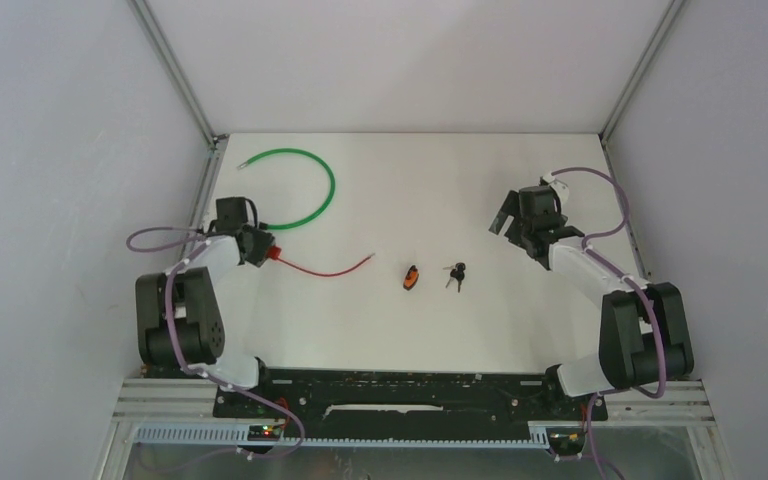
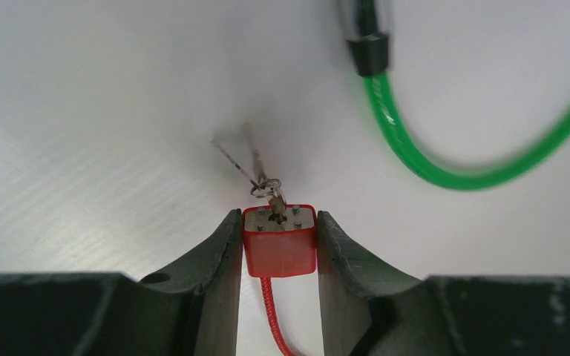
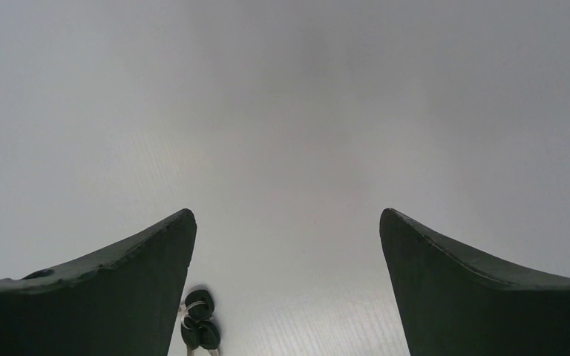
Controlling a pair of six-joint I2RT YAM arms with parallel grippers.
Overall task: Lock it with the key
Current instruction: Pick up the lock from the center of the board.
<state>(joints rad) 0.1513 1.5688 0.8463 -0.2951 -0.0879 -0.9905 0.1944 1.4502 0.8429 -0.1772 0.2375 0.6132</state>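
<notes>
Top camera: above and behind both bases (image 1: 235, 372), looking down and forward on the whole table (image 1: 410, 190). Left wrist camera: close behind its fingers (image 2: 208, 282), facing the lock (image 2: 279, 245) between them. Right wrist camera: higher off the table, keys (image 3: 199, 330) just beside its fingers (image 3: 119, 289); the top view shares lock (image 1: 271, 254) and keys (image 1: 456, 273).

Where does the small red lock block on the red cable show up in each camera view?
Top external: small red lock block sits left of centre, at the tip of the left hand.
Left wrist: bottom centre, held between the hand's two fingers.
Right wrist: not in it.
Shared landmark: the green cable loop, seen near the block in the top and left wrist views.
</notes>
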